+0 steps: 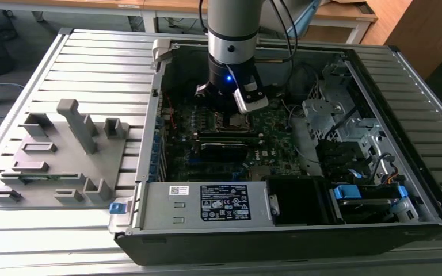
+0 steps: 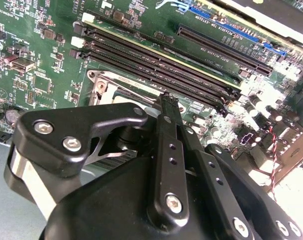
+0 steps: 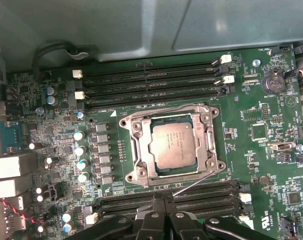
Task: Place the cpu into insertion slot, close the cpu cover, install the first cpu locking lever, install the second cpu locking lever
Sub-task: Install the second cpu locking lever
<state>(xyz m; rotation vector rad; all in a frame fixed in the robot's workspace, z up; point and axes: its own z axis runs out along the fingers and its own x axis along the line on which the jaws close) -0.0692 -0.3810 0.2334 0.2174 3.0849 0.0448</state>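
Observation:
In the first wrist view the cpu (image 3: pixel 174 145), a silver-grey square chip, lies in the insertion slot (image 3: pixel 133 172). The cpu cover (image 3: pixel 143 150), a silver frame, lies flat around it. One thin wire locking lever (image 3: pixel 166 111) runs along one side of the socket. A second wire lever (image 3: pixel 194 182) sticks out at an angle, and its free end lies close to my fingertips. My gripper (image 3: pixel 162 199) is shut, with nothing seen between its black fingers. In the second wrist view the gripper (image 2: pixel 166 100) hangs just beside the socket (image 2: pixel 109 87). In the exterior view the gripper (image 1: pixel 221 102) is low over the socket (image 1: pixel 232 121).
Long black memory slots (image 3: pixel 151 80) flank the socket on both sides. The board sits inside an open computer case (image 1: pixel 152 115) with a power supply (image 1: pixel 205 204) at the front and a drive cage (image 1: pixel 344 121) on the exterior view's right. A grey fixture (image 1: pixel 60 155) stands on the slatted table.

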